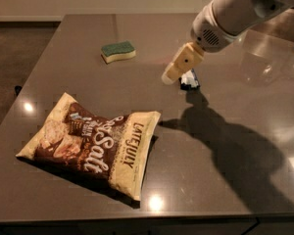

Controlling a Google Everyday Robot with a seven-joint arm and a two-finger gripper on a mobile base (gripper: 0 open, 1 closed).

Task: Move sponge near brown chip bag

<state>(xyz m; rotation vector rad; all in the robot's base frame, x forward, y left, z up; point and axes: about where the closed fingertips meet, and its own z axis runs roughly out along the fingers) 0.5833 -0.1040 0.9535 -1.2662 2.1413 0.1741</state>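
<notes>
The sponge (118, 51), green scrub top over pale yellow foam, lies flat at the far middle of the table. The brown chip bag (92, 142), dark brown with cream edges and "Salt" and "Late July" lettering, lies flat at the front left. My gripper (172, 74) hangs from the white arm coming in from the upper right. It is above the table to the right of the sponge and apart from it, over the small wrapped bar. Nothing shows in it.
A small black-and-white wrapped bar (190, 80) lies right of centre, partly hidden behind the gripper. The grey-brown table (245, 146) has its left edge by a dark floor and its front edge at the bottom. The arm's shadow falls right of centre.
</notes>
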